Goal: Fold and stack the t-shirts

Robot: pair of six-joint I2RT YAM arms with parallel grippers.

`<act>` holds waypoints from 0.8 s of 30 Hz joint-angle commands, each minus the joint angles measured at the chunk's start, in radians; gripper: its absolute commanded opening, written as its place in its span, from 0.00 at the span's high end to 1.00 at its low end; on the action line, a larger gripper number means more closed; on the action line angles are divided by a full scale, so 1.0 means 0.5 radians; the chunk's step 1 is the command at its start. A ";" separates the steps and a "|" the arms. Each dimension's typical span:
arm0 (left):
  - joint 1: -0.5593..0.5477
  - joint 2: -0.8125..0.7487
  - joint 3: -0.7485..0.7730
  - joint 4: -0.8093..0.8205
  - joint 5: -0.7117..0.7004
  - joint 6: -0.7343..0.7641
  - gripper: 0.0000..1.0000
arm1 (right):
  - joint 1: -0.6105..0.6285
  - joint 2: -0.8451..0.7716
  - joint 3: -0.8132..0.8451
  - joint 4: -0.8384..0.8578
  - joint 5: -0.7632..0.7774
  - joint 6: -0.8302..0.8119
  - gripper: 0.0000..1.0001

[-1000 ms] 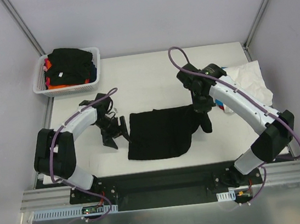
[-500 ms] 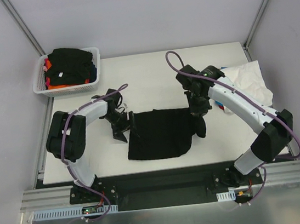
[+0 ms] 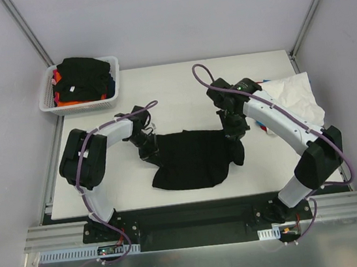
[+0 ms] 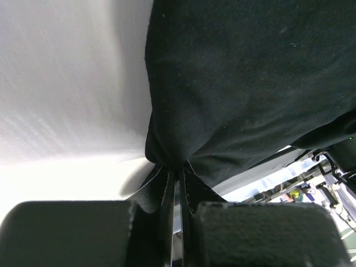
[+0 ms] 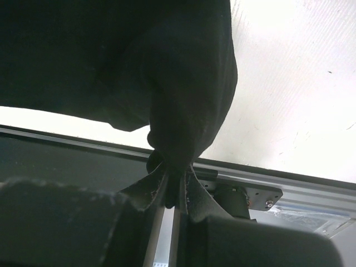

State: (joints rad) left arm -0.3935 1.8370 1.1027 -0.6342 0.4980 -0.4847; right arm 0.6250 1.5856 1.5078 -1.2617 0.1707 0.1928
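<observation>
A black t-shirt lies partly folded in the middle of the table. My left gripper is shut on the middle of its left edge, and in the left wrist view the cloth bunches into the pinched left gripper. My right gripper is shut on the shirt's upper right corner. In the right wrist view that corner hangs gathered from the closed right gripper, lifted off the table. More t-shirts, black on top with orange, red and blue below, are piled in the basket.
A white mesh basket stands at the back left corner. A crumpled white cloth lies at the right edge, with a small red and blue item beside it. The table's near edge runs just below the shirt.
My left gripper moved right to the middle of the shirt's left edge and shut on it. The right gripper kept its hold and shifted slightly down and left.
</observation>
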 commanded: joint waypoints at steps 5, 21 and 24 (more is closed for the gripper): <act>-0.032 -0.311 -0.006 -0.029 -0.017 -0.135 1.00 | -0.014 0.035 0.071 0.011 -0.025 -0.067 0.99; -0.032 -0.701 0.957 -0.556 -0.511 -0.187 1.00 | -0.075 -0.204 0.249 0.069 0.201 -0.156 0.99; -0.029 -0.759 1.037 -0.652 -0.670 -0.129 1.00 | -0.179 -0.327 0.261 0.051 0.306 -0.168 0.99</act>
State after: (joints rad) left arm -0.4007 1.5204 1.5528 -0.8375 0.2737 -0.5812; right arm 0.5922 1.5490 1.5829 -1.2171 0.2256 0.1364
